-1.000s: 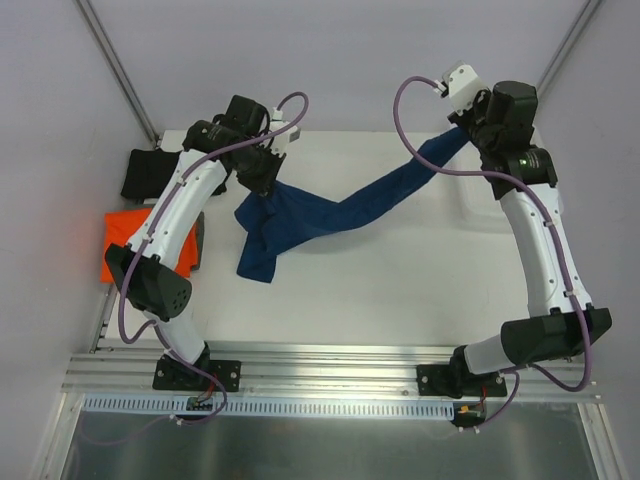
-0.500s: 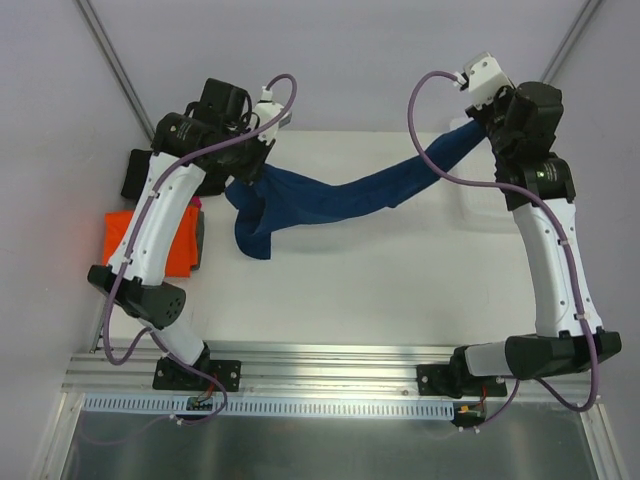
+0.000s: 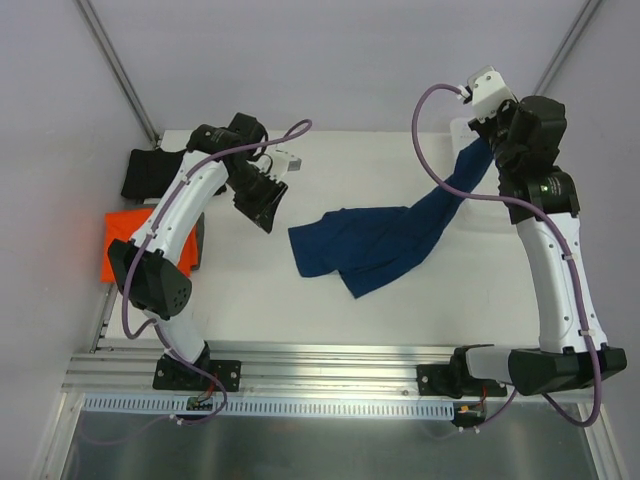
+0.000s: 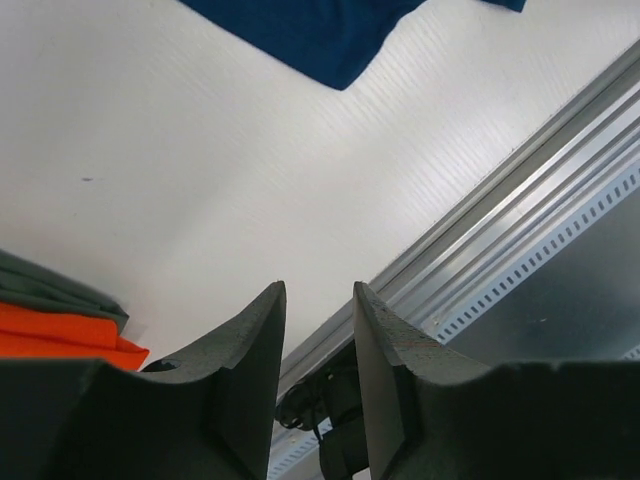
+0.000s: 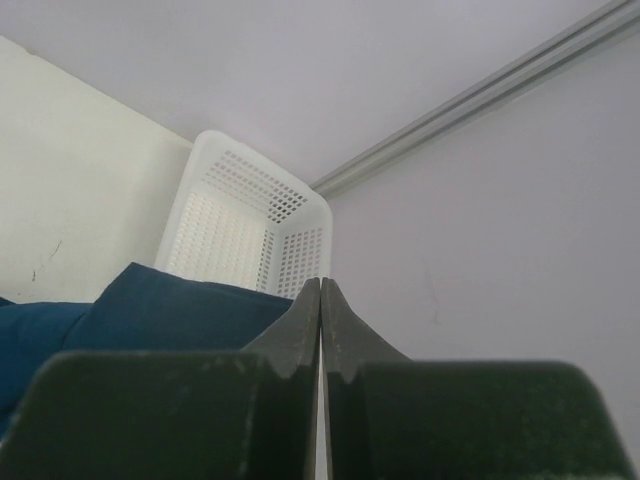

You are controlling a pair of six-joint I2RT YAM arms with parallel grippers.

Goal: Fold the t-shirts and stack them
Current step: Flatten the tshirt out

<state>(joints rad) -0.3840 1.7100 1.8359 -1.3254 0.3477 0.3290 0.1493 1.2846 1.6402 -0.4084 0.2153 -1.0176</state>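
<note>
Navy t-shirt (image 3: 370, 240) on table (image 3: 400, 310), one end in right end effector (image 5: 320, 290).

White lattice basket (image 5: 245, 225) — on the white table's (image 3: 300, 310) right side, near the wall.

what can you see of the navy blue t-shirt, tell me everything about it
The navy t-shirt is soft dark blue cloth, crumpled and unfolded. One end is pinched in the shut right gripper and held up near the table's far right corner. From there it slopes down in a twisted band to a bunched heap lying on the white table around the middle. No print shows. The left gripper is open and apart from it.
</note>
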